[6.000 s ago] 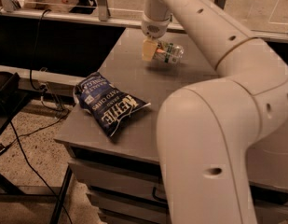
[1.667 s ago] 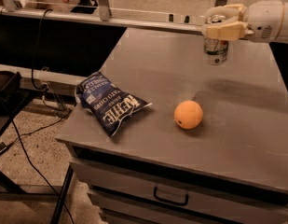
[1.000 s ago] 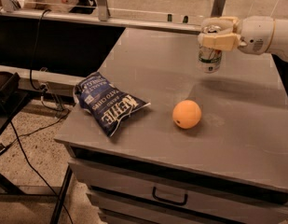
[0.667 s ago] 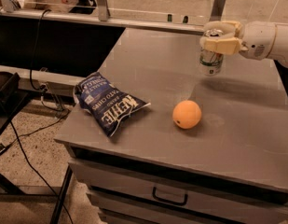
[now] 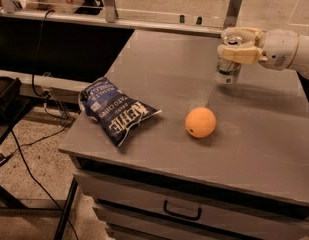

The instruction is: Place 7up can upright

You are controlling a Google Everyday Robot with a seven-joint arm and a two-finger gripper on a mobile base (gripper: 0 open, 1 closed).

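The 7up can (image 5: 227,70) is a small silver can with green markings and a pull-tab top. It is upright at the back right of the grey table (image 5: 144,74), its base at or just above the tabletop. My gripper (image 5: 235,45) reaches in from the right and its cream fingers (image 5: 239,54) are opening around the can's upper part.
An orange fruit (image 5: 200,122) lies in front of the can, near the middle of the table. A dark blue Kettle chips bag (image 5: 117,110) lies at the front left. Drawers sit under the table, with a handle (image 5: 182,212). Cables run on the floor at left.
My gripper has lifted the can from lying on its side, carried it right, turned it upright, and lowered it slightly toward the tabletop. The arm no longer blocks the orange.
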